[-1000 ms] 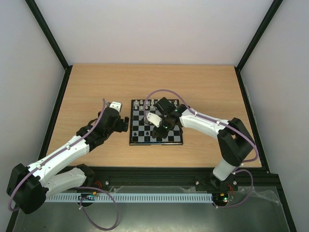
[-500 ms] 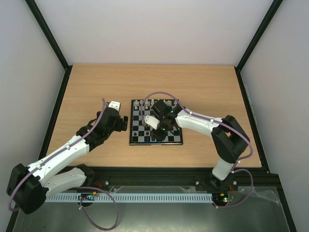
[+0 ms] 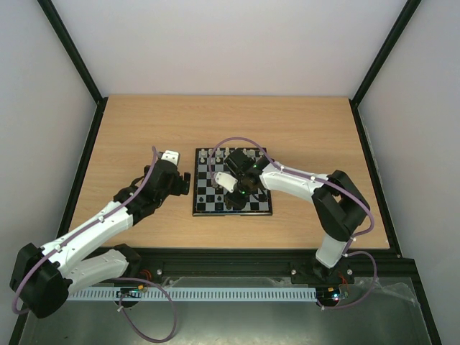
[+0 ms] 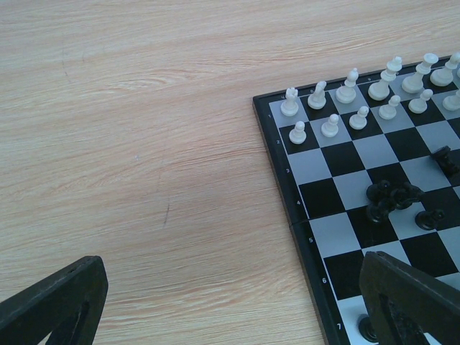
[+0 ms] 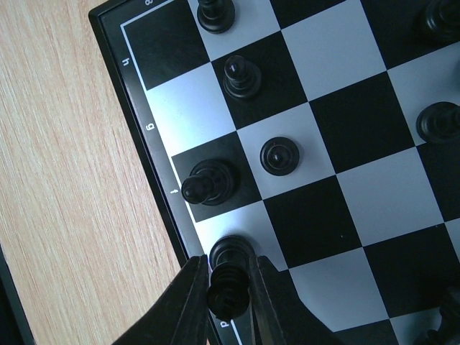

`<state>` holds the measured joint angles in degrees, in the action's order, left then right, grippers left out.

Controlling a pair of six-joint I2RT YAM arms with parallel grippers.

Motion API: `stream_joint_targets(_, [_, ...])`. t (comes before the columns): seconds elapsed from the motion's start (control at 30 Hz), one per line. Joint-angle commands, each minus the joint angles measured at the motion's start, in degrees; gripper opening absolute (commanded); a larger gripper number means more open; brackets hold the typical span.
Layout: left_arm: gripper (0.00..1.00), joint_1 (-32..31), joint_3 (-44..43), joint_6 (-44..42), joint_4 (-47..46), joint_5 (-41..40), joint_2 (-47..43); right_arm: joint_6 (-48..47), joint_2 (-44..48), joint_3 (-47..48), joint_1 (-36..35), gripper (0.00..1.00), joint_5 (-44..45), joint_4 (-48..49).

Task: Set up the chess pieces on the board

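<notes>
Bright, diffuse lighting, short soft shadows beside the chess pieces (image 4: 350, 86), faint sheen on the board (image 5: 374, 194), left gripper (image 4: 230, 298) dark and defocused at lower edge.

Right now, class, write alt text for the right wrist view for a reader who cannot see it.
The right gripper pinches a black chess piece at the edge of the chessboard. Several other black pieces stand on nearby squares; wooden table lies left of the board.
</notes>
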<state>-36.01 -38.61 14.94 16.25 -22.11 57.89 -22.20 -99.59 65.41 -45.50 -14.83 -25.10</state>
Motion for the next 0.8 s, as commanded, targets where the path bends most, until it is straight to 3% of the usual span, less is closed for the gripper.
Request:
stream_joint_targets(0.0, [0.99, 0.06, -1.55, -0.26, 1.06, -0.49, -0.03, 0.73, -1.18, 1.24, -0.33, 0.19, 0.24, -0.59])
stream_joint_targets(0.43, [0.99, 0.04, -1.62, -0.28, 0.39, 2.03, 0.73, 3.21, 6.32, 4.79, 0.45, 0.40, 1.45, -4.04])
stream_joint_targets(0.67, [0.99, 0.43, -4.32, 0.57, 0.42, 8.14, 3.36, 7.39, 16.00, -1.41, 9.51, 0.41, -3.86, -3.12])
stream_joint_targets(0.77, [0.85, 0.91, -8.04, 2.50, 2.46, 11.58, 8.79, 8.40, 20.53, -6.90, 13.94, 0.41, -6.23, -1.70])
